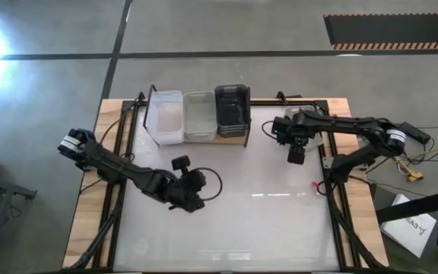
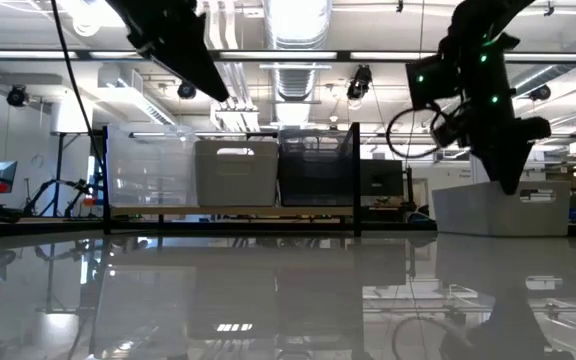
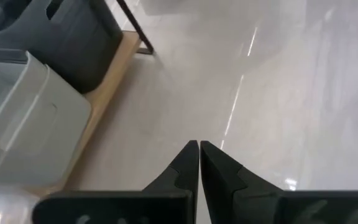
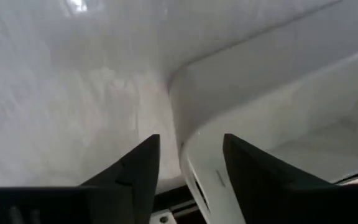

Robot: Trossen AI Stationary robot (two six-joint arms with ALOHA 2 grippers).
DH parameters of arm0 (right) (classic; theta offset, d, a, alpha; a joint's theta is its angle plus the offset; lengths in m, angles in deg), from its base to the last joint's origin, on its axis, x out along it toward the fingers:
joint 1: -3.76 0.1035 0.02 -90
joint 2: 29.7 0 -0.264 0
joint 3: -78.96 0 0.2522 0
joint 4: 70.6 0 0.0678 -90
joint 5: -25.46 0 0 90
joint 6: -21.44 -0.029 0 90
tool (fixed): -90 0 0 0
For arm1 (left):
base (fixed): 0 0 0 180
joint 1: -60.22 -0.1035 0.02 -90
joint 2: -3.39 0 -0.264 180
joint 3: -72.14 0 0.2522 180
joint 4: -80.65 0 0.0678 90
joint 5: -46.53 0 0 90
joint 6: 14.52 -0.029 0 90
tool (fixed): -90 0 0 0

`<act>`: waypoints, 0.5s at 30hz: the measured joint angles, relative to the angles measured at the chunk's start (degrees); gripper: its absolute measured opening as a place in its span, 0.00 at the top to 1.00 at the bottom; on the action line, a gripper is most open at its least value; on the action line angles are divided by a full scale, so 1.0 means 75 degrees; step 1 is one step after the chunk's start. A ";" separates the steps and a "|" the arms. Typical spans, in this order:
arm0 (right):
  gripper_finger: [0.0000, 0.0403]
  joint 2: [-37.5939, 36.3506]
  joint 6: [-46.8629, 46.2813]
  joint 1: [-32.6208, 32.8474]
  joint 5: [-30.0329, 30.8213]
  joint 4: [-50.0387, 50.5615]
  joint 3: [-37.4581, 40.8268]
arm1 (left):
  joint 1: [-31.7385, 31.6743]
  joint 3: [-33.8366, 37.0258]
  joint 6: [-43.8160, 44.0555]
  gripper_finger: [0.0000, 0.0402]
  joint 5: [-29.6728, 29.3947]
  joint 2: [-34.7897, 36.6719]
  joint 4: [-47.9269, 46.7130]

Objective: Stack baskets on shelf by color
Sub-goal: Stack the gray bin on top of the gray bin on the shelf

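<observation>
Three baskets on shelf

A glossy white counter with wooden edges sits on a grey concrete floor. A black mat with striped edging lies beyond. White paper lies beside the counter.

white sheet beside the table, printed text too small to read
</observation>
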 joint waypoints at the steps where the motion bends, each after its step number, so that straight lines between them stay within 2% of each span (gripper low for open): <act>1: 0.58 0.0133 0.0038 -0.0003 -0.0006 -0.0011 0.0018 | 0.0084 0.0000 0.0132 1.00 -0.0017 0.0000 0.0003; 5: 0.73 0.0500 0.0001 0.0052 -0.0101 -0.0241 0.0039 | 0.0513 0.0000 0.0505 1.00 -0.0098 0.0017 0.0005; 9: 0.94 0.0637 -0.0717 0.0404 -0.0919 -0.0320 -0.0091 | 0.0970 -0.0005 0.0866 1.00 -0.0243 0.0032 -0.0037; 15: 0.97 0.0704 -0.2858 0.2146 -0.1827 -0.0441 -0.0654 | 0.1674 -0.0077 0.1699 1.00 -0.0255 0.0119 -0.0059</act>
